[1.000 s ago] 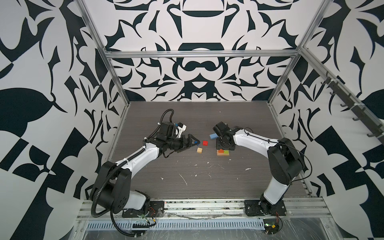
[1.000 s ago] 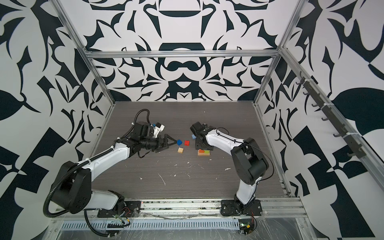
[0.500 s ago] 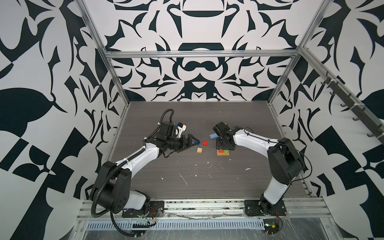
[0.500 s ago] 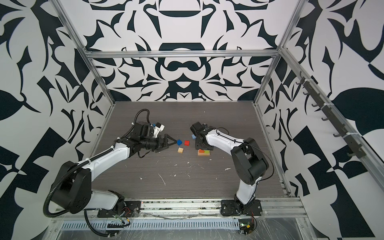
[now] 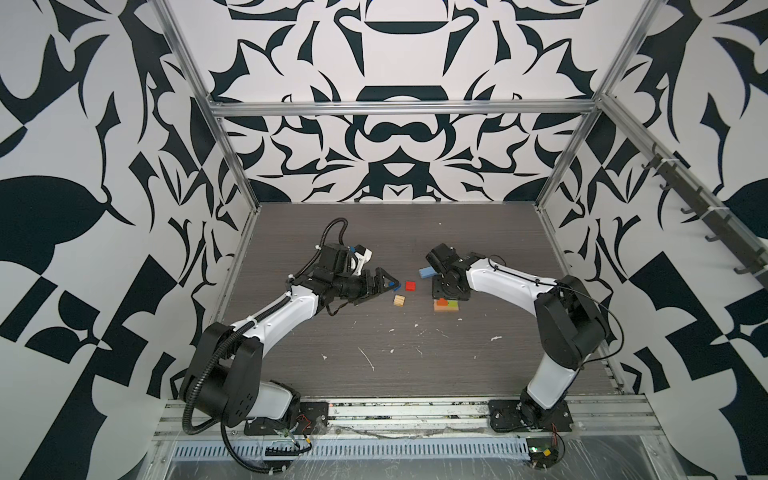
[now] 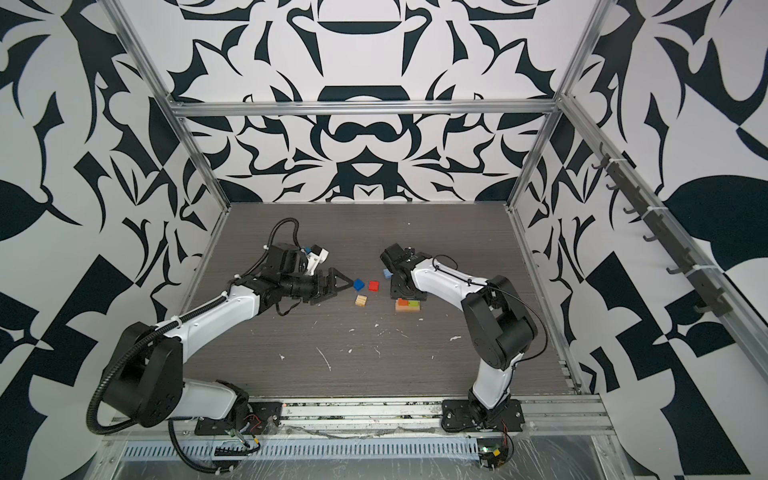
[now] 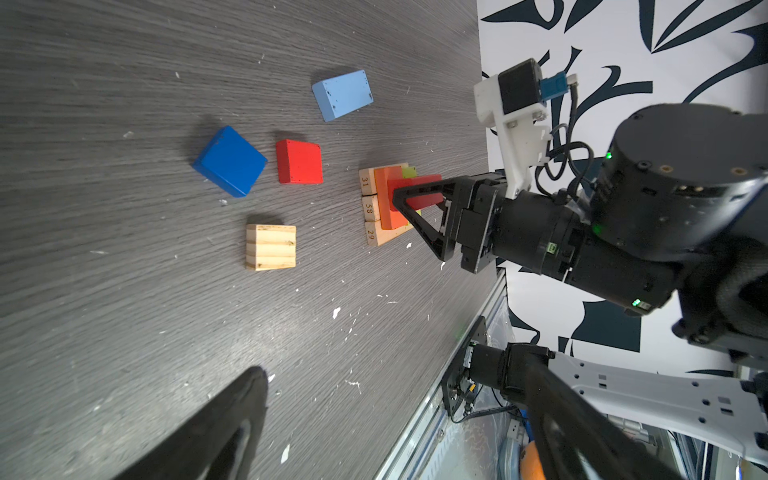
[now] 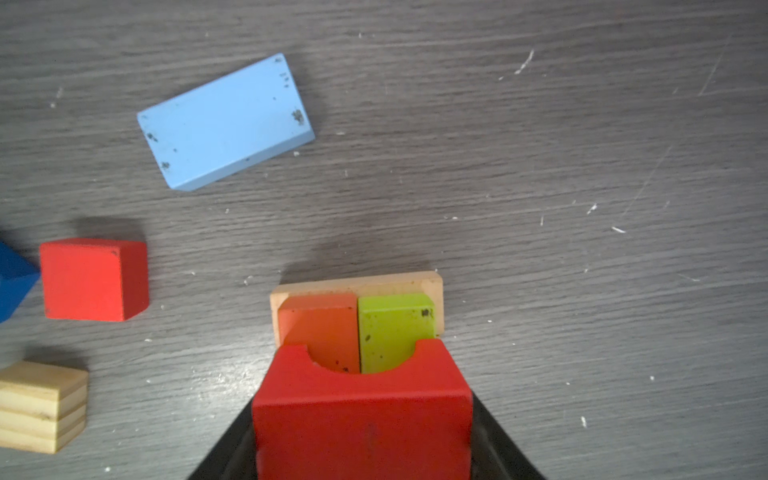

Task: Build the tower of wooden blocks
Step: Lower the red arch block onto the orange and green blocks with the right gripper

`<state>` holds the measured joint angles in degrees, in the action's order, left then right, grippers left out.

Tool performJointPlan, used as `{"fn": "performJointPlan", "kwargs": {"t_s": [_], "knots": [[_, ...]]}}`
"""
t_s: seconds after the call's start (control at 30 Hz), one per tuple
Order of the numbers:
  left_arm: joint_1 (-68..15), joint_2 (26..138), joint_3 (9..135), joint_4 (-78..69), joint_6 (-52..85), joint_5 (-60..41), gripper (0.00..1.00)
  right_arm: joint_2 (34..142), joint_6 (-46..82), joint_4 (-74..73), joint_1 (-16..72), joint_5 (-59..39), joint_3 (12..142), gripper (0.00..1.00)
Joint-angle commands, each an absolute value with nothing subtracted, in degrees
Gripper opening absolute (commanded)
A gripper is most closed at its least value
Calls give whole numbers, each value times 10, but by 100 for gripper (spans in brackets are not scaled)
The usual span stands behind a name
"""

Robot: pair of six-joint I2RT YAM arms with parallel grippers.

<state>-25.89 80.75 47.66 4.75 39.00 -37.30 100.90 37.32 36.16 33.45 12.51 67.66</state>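
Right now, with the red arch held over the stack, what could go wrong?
The red arch block in the right gripper seems to cover only part of the orange block and lime green block; released there, it might tip or shove them off the tan base. The open left gripper is still and well clear of the dark blue cube.

Boxed in on three sides by walls (image 5: 415, 54) printed with bold black-and-white leaf shapes. Braced at the corners and across the back by silver metal bars (image 5: 399, 108). Floored with a dark grey wood-grain tabletop (image 5: 415, 232), scuffed and dotted with white flecks (image 5: 368, 359). Fitted along the right-hand wall with a rail of dark hooks (image 5: 706, 206). Edged in front by a slotted metal strip (image 5: 374, 449).
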Motion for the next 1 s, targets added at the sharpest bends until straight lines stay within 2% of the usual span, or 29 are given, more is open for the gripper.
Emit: {"fn": "performJointPlan", "kwargs": {"t_s": [0.0, 0.6, 0.97], "knots": [[-261, 812, 490, 49, 384, -373, 99, 1018, 373, 374, 331, 136, 686, 63], [-261, 818, 497, 55, 381, -374, 99, 1022, 371, 381, 332, 139, 694, 70], [-261, 815, 496, 59, 380, -372, 99, 1022, 364, 378, 331, 128, 702, 79]]}}
